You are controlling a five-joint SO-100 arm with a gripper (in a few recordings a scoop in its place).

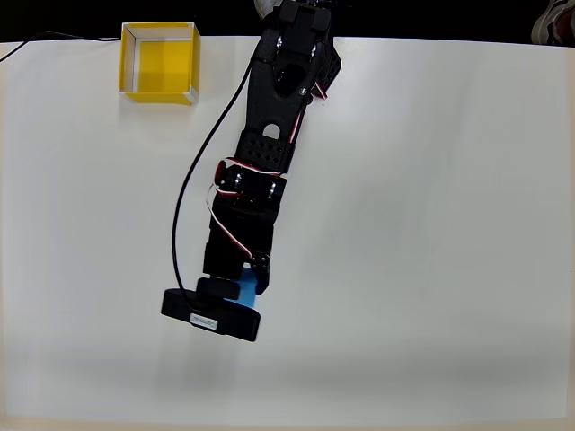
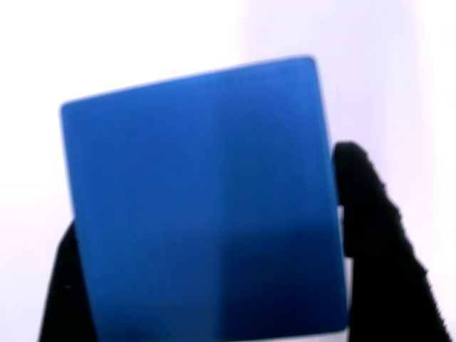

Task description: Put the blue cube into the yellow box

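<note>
Gripping one blue cube: end effector; one yellow box apart.

A plain white table carries the things. In the overhead view the yellow box sits on it near the far edge, well apart from the gripper, up and left of it.

blue cube between pincer fingers, yellow box far
</note>
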